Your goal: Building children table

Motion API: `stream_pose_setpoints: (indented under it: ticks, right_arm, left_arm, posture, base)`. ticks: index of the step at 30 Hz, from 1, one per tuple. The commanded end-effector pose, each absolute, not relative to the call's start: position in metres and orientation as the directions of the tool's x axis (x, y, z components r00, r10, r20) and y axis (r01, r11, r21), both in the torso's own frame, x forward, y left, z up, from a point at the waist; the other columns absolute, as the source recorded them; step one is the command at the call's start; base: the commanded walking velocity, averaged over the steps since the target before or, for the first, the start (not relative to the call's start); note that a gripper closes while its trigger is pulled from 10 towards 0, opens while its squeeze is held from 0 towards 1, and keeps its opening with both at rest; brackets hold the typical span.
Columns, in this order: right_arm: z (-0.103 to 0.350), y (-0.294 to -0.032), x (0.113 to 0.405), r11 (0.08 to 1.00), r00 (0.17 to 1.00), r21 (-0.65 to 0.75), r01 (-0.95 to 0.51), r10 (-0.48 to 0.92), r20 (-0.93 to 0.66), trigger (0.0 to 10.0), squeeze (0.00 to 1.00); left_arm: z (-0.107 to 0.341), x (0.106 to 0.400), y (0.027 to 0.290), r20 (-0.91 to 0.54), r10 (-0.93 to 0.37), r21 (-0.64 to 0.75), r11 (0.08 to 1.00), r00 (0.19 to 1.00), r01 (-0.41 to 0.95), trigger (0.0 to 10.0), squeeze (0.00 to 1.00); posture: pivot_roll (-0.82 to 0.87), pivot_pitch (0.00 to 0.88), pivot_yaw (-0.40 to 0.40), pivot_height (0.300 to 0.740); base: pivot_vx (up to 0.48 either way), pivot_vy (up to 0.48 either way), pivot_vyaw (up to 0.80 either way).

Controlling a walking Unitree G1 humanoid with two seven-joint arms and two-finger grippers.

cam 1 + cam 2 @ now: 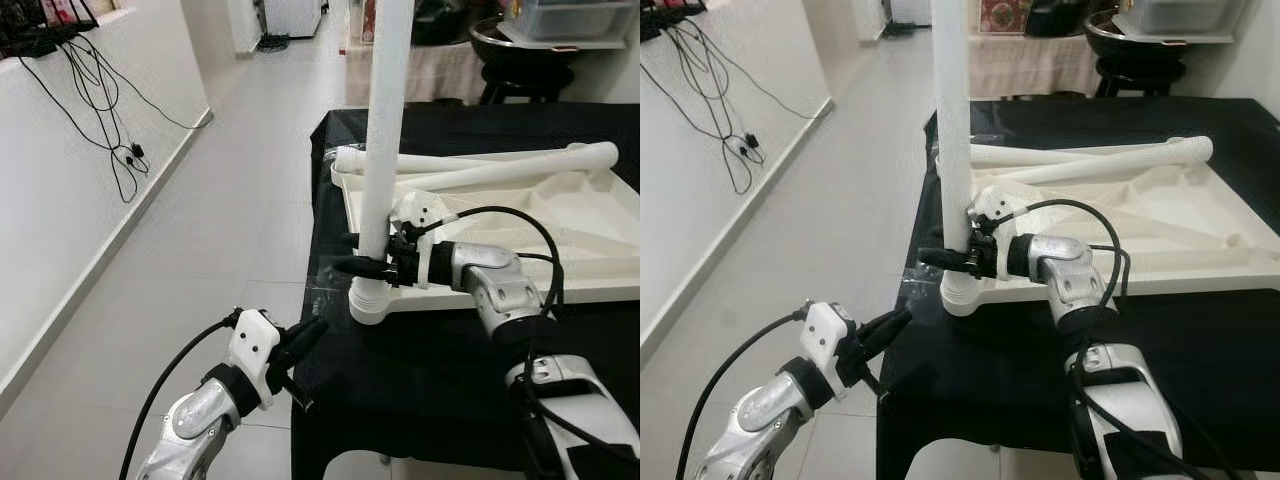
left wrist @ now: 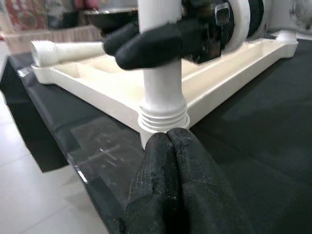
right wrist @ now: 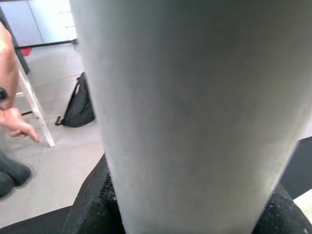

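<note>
You have the black-draped work surface (image 1: 420,380) in front of you, and on it the upturned white tabletop (image 1: 560,215) lies flat with its ribbed underside facing up; it looks like a broad, stiff plastic moulding, light enough to slide on the cloth if you push sideways. Two loose legs (image 1: 500,165) rest across it at the far side, touching one another. The upright leg (image 1: 385,120) stands in the near-left corner socket (image 1: 368,300), its threaded collar showing just above the socket rim, so I judge it is not screwed fully home. The tube is smooth, rigid and hollow-looking, so expect it to slip under a light pinch; hold it low, just above the threads, where it wobbles least. Your right gripper (image 1: 372,266) is there already, its two fingers closed round the leg from either side. Your left gripper (image 1: 300,345) hangs off the table's near edge, about level with the socket, fingers pressed together on nothing. A person's hand (image 3: 17,124) seems to show beyond the leg in the right wrist view, though it is small
</note>
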State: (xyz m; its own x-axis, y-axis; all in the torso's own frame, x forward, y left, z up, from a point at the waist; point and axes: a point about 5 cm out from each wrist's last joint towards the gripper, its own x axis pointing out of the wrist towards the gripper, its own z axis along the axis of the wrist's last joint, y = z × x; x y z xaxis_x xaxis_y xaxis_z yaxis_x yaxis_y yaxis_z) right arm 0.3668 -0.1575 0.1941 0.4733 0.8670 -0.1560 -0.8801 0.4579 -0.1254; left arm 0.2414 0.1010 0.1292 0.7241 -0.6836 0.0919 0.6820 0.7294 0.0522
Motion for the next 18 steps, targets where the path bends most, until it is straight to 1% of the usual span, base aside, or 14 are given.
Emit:
stream_pose_setpoints:
  ticks: [1,2,3,4,5,6,8,9,10,12,14,16,17,18]
  right_arm:
    - [0.173,-0.170,0.362,0.548,0.557,-0.102,-0.830,0.808,-0.194,0.0,0.00]
    - [0.161,-0.175,0.354,0.622,0.625,-0.085,-0.779,0.757,-0.191,0.0,0.00]
    - [0.153,-0.178,0.349,0.664,0.664,-0.070,-0.744,0.723,-0.190,0.0,0.00]
    - [0.153,-0.178,0.349,0.664,0.664,-0.070,-0.744,0.723,-0.190,0.0,0.00]
    - [0.133,-0.175,0.334,0.810,0.802,-0.049,-0.584,0.567,-0.186,0.0,0.00]
    - [0.122,-0.176,0.321,0.899,0.886,-0.038,-0.437,0.423,-0.193,0.0,0.00]
    - [0.122,-0.176,0.321,0.899,0.886,-0.038,-0.437,0.423,-0.193,0.0,0.00]
    - [0.105,-0.178,0.300,0.955,0.928,-0.035,-0.294,0.276,-0.250,0.0,0.00]
    - [0.099,-0.184,0.285,0.983,0.951,-0.064,-0.170,0.146,-0.272,0.0,0.00]
    - [0.101,-0.193,0.283,0.992,0.966,-0.111,-0.067,0.036,-0.257,0.0,0.00]
    - [0.101,-0.193,0.283,0.992,0.966,-0.111,-0.067,0.036,-0.257,0.0,0.00]
    - [0.114,-0.184,0.293,0.989,0.975,-0.115,-0.094,0.067,-0.214,0.0,0.00]
    - [0.114,-0.184,0.293,0.989,0.975,-0.115,-0.094,0.067,-0.214,0.0,0.00]
    - [0.122,-0.175,0.299,0.986,0.976,-0.099,-0.132,0.111,-0.186,10.0,0.00]
  left_arm:
    - [0.126,0.236,0.104,0.064,-0.678,0.069,0.735,0.733,0.674,10.0,0.00]
    - [0.126,0.233,0.106,0.063,-0.670,0.060,0.742,0.740,0.667,10.0,0.00]
    - [0.126,0.231,0.107,0.063,-0.665,0.055,0.747,0.744,0.663,10.0,0.00]
    - [0.126,0.231,0.107,0.063,-0.665,0.055,0.747,0.744,0.663,10.0,0.00]
    - [0.126,0.229,0.110,0.061,-0.658,0.053,0.753,0.750,0.656,10.0,0.00]
    - [0.126,0.228,0.112,0.059,-0.654,0.052,0.757,0.754,0.652,10.0,0.00]
    - [0.126,0.228,0.112,0.059,-0.654,0.052,0.757,0.754,0.652,10.0,0.00]
    - [0.127,0.227,0.115,0.058,-0.647,0.055,0.762,0.760,0.645,10.0,0.00]
    - [0.126,0.229,0.116,0.059,-0.641,0.059,0.768,0.765,0.638,10.0,0.00]
    - [0.126,0.232,0.116,0.057,-0.648,0.064,0.761,0.759,0.645,10.0,0.00]
    - [0.126,0.232,0.116,0.057,-0.648,0.064,0.761,0.759,0.645,10.0,0.00]
    - [0.125,0.235,0.116,0.053,-0.655,0.063,0.755,0.754,0.652,10.0,0.00]
    - [0.125,0.235,0.116,0.053,-0.655,0.063,0.755,0.754,0.652,10.0,0.00]
    - [0.125,0.237,0.116,0.055,-0.651,0.063,0.759,0.757,0.648,10.0,0.00]
  posture:
    - [0.01,0.077,0.040,0.740]
    - [0.00,0.086,0.038,0.740]
    - [0.00,0.086,0.038,0.740]
    - [0.00,0.086,0.038,0.740]
    - [0.00,0.099,0.042,0.740]
    - [-0.01,0.102,0.045,0.740]
    - [-0.01,0.102,0.045,0.740]
    - [-0.03,0.115,0.065,0.740]
    - [-0.03,0.109,0.087,0.740]
    - [-0.04,0.095,0.095,0.740]
    - [-0.04,0.095,0.095,0.740]
    - [-0.02,0.097,0.088,0.740]
    - [-0.02,0.097,0.088,0.740]
    - [-0.02,0.089,0.085,0.740]
  base:
    - [0.000,0.000,0.00]
    - [0.000,0.000,0.00]
    - [0.000,0.000,0.00]
    - [0.000,0.000,0.00]
    - [0.000,0.000,0.00]
    - [0.000,0.000,0.00]
    - [0.000,0.000,0.00]
    - [0.000,0.000,0.00]
    - [0.000,0.000,0.00]
    - [0.000,0.000,0.00]
    - [0.000,0.000,0.00]
    - [0.000,0.000,0.00]
    - [0.000,0.000,0.00]
    - [0.000,0.000,0.00]
